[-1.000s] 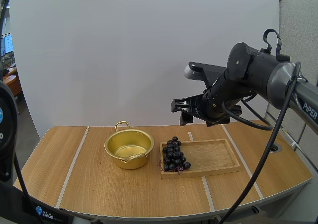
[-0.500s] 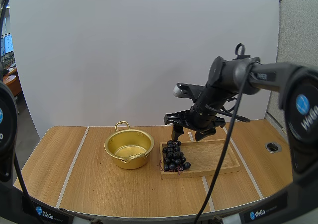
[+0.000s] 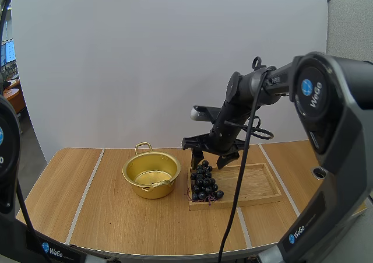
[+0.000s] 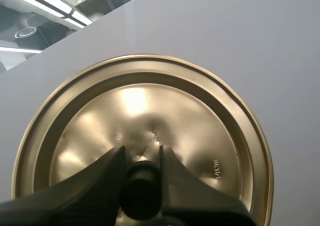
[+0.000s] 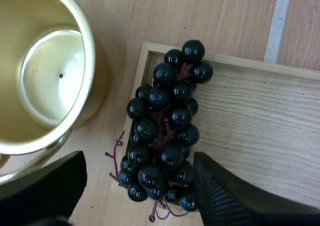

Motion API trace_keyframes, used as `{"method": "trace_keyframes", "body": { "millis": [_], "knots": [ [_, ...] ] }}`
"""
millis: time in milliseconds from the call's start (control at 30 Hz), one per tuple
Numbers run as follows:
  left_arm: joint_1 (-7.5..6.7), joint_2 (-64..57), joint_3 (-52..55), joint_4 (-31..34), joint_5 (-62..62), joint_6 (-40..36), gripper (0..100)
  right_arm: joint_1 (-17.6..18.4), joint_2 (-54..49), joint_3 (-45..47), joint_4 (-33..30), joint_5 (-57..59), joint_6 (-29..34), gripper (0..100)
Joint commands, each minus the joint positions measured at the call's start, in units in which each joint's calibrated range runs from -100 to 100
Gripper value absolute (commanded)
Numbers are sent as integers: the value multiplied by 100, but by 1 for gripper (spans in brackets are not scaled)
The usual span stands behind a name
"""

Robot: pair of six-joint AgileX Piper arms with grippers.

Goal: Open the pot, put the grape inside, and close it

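One round gold metal pot (image 3: 151,174) stands uncovered on the wooden surface (image 3: 87,204), at 9 o'clock of one shallow wooden tray (image 3: 256,184). One bunch of dark grapes (image 3: 205,181) lies at the tray's 9 o'clock end, near the pot. The right fingers (image 5: 225,196) are spread wide, straddling the bunch from above. The left fingers (image 4: 95,186) are clenched on the black knob (image 4: 141,186) of one gold lid (image 4: 200,136).
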Motion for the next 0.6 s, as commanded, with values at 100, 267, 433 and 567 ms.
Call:
{"method": "trace_keyframes", "body": {
  "millis": [100, 267, 433, 567],
  "knots": [
    [-15, -49, -45, 67, -134, -27, 0, 1, 596, -35, -164, -133, -68, 100],
    [-15, -49, -45, 67, -134, -27, 0, 1, 921, -35, -164, -504, -109, 100],
    [-15, -49, -45, 67, -134, -27, 0, 1, 1174, -35, -164, -703, -134, 100],
    [-15, -49, -45, 67, -134, -27, 0, 1, 1360, -35, -164, -875, -133, 100]
  ]
}}
